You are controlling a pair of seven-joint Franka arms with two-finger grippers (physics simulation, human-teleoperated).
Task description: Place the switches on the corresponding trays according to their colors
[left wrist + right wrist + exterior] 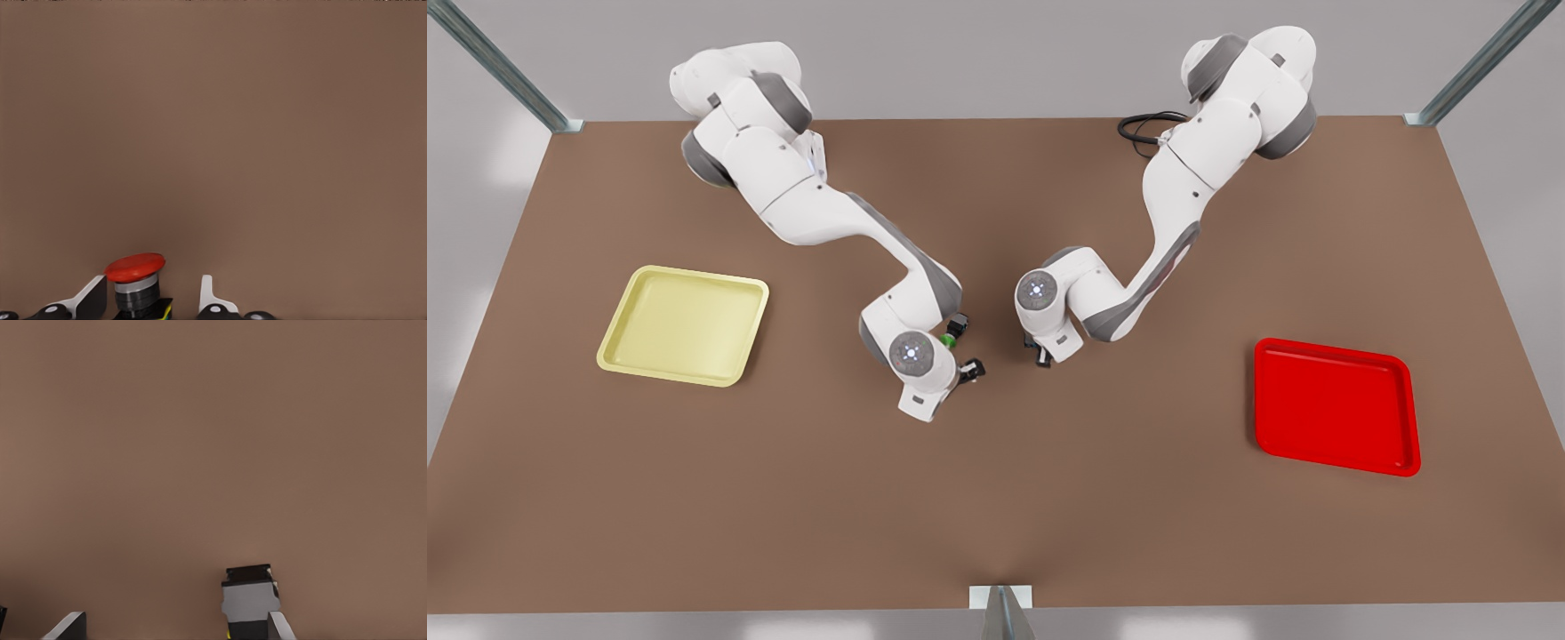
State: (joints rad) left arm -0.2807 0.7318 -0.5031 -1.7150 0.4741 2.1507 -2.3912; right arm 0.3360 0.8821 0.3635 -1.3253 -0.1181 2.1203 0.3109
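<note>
The left gripper [148, 301] stood spread around the red switch [135, 277] on the table [213, 133]; centring before closing seemed advisable. The right gripper [172, 628], likewise spread, had a grey-bodied switch [248, 600] beside one finger [279, 625].

No readable text, labels, brands, numbers or signs anywhere, neither on arms, trays, switches nor tabletop

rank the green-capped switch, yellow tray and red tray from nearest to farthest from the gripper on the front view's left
From the right gripper, going by the front view:
1. green-capped switch, right beside it, slightly farther back
2. yellow tray, out on the front view's left
3. red tray, on the front view's right, beyond the left gripper
</note>
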